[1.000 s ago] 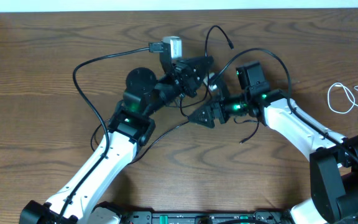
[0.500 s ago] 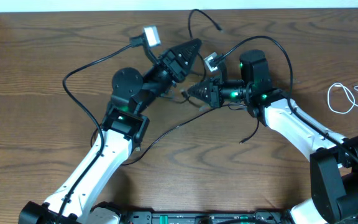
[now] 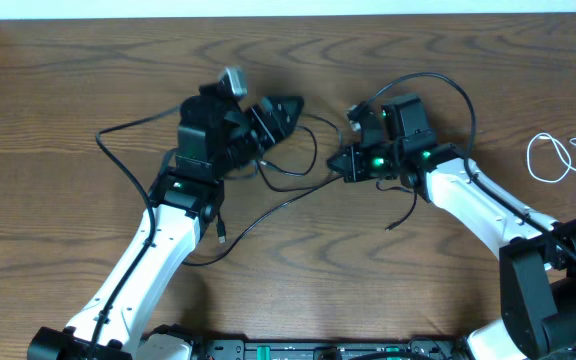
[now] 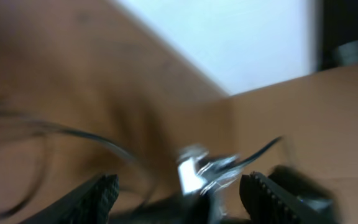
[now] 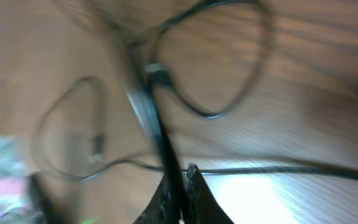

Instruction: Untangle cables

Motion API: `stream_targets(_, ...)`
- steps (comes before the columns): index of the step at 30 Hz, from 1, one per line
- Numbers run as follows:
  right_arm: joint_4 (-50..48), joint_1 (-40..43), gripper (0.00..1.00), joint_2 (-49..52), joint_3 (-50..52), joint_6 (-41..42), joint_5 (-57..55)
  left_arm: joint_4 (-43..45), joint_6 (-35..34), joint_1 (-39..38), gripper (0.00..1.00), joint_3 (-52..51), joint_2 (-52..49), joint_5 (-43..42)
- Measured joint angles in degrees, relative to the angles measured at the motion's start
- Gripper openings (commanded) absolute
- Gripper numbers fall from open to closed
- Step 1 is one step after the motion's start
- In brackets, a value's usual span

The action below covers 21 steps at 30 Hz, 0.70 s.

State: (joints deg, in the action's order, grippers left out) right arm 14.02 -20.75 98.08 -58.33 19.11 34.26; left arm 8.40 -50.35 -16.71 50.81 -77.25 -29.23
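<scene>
Overhead, a thin black cable (image 3: 298,192) is seen strung across the brown wooden tabletop (image 3: 68,120) and pinched in the closed right pincer (image 5: 178,186). The left pincer (image 4: 179,190) is spread open, with the right arm's blurred silver wrist camera seen beyond its jaws. The thin white cable (image 3: 533,165) is coiled far right.

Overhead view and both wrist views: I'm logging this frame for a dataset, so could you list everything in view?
brown wooden table: one, brown, fills the view
thin black cables with small plug ends: two, black, between the two arms at centre
thin white cable: one, white, looped at the table's right edge
thick black wires: two, black, one arcing by each wrist
left arm: one, white and black, lower left, jaws apart
right arm: one, white and black, lower right, jaws shut on a thin black cable
</scene>
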Motion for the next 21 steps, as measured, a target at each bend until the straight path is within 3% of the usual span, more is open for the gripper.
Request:
stream_targets(8,12.15,8.02,0.01,0.0,-2.75,-2.47,-11.91,-22.08,14.49,0.0,0.68,0.09,-0.02,2.05)
stream_targets(13,22.53,16.48,0.01,0.0,-14.62,-5.49,-13.84,-30.53,20.2,0.0,0.69,0.11,0.0,5.01)
stream_targets(21,35.69,28.89,0.01,0.0,-38.1,-8.85,-17.81,-37.31,23.54,0.0,0.69,0.11,0.0,8.02)
